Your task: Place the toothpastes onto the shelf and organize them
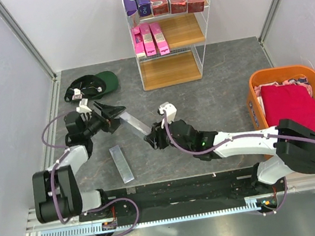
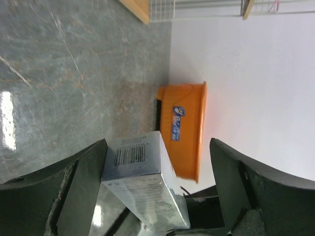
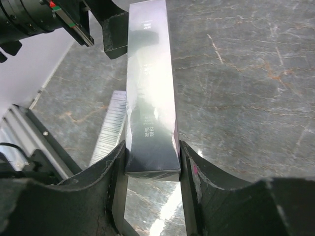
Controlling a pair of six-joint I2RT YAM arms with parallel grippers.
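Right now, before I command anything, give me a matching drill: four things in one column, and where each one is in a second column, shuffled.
Things:
1. green cap
2. pink cartons
3. far silver carton
4. near silver carton

Places:
A. clamped in the right tool
B. flat on the table, nothing touching it
C. on the middle board of the shelf
D. on the table, left of the shelf

Pairs: 1-D, 2-C, 3-A, 4-B.
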